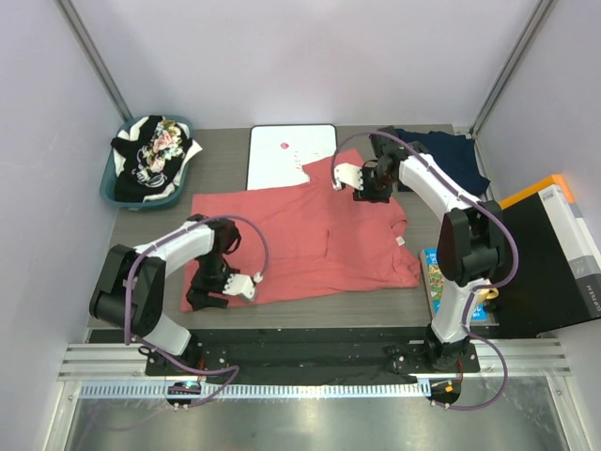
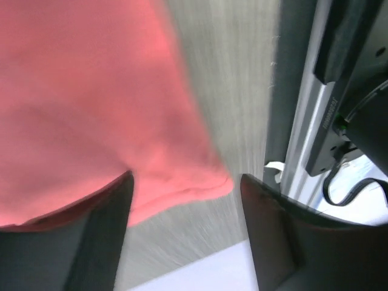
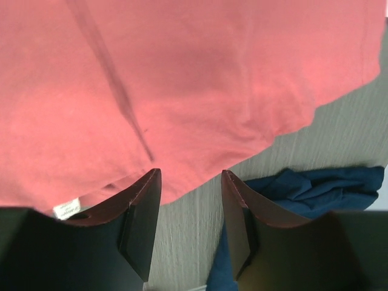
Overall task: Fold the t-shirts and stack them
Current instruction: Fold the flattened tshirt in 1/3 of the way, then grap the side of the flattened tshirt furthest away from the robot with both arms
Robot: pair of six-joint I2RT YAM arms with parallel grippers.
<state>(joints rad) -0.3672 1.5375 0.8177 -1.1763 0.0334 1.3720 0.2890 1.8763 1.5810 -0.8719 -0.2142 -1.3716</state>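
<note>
T-shirts (image 1: 150, 150) fill the blue basket (image 1: 109, 192); both arms' jaws stand spread at the salmon shirt (image 1: 300, 235).

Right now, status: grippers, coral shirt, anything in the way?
Left gripper open over near-left corner of coral t-shirt. Right gripper open at its far edge. Shirt laid out, not stacked. Navy t-shirt bunched beyond right gripper; white board under far corner.

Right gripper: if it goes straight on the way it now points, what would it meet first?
Probably the edge of the salmon t-shirt, which lies right ahead of the open right gripper, with the table beneath; depth is unclear.
</note>
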